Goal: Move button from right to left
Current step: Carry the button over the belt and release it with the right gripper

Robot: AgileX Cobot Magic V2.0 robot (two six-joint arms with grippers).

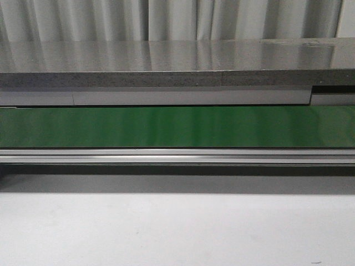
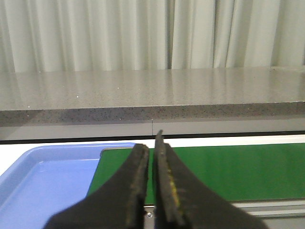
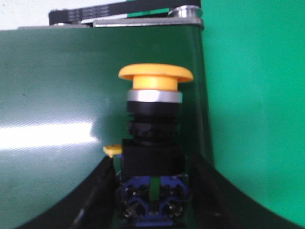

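Note:
The button (image 3: 155, 72) has a yellow mushroom cap, a silver ring, a black body and a blue terminal base. It shows only in the right wrist view, lying over the dark green belt (image 3: 57, 95). My right gripper (image 3: 152, 162) has a black finger against each side of the button's base and seems shut on it. My left gripper (image 2: 151, 143) is shut and empty, held above the belt's end (image 2: 238, 171). Neither arm nor the button shows in the front view.
A blue tray (image 2: 43, 181) sits beside the belt's end by my left gripper. The green belt (image 1: 177, 126) runs across the front view with a metal rail (image 1: 177, 155) in front. A grey stone counter (image 1: 166, 61) and curtains stand behind it.

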